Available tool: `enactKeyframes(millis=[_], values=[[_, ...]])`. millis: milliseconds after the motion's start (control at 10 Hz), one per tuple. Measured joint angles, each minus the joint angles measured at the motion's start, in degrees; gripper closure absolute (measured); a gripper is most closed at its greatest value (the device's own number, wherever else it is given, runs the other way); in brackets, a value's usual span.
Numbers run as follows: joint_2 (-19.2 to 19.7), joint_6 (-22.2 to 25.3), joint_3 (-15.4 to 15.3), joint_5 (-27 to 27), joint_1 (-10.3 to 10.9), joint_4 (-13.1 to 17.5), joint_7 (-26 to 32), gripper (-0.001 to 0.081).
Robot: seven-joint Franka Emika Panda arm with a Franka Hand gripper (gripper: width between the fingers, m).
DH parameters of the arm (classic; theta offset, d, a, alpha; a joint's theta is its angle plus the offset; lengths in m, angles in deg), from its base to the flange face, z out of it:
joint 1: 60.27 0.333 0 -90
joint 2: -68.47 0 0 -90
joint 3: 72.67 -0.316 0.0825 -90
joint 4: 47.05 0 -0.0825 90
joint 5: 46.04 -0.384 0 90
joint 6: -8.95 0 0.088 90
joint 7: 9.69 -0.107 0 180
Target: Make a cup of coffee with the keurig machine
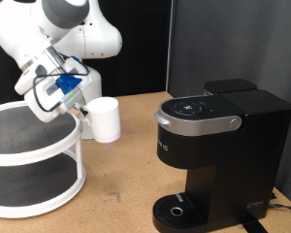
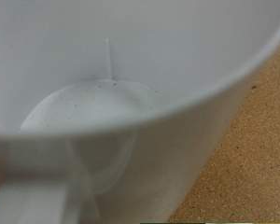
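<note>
Claw is gripping the handle of plain white cylindrical ceramic cup [image 1: 106, 118], well apart from boxy black keurig machine [image 1: 218, 155] on brown tabletop [image 1: 126, 189].

Only faint pale lettering runs down the keurig machine's [image 1: 215, 148] front, too small to read.

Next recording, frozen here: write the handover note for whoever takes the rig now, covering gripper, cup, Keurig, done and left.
Gripper: at the cup's side, at its edge on the exterior view's left; holding it by the handle.
Cup: near the white two-tier stand, apart from the keurig machine. The wrist view looks into it; it appears empty.
Keurig: lid down, drip tray bare.
Done: cup gripped and lifted.
Left: cup is not yet on the tray; no coffee made.
</note>
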Motion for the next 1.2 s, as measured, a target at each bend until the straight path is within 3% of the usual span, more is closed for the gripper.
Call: enactKeyframes(millis=[600, 1200], values=[[11.28, -12.94, -3.29, -13.16, 7.43, 0.40, 5.59, 0.0734], [22.26, -18.98, -6.34, -30.31, 11.27, 3.89, 17.23, 0.0734]])
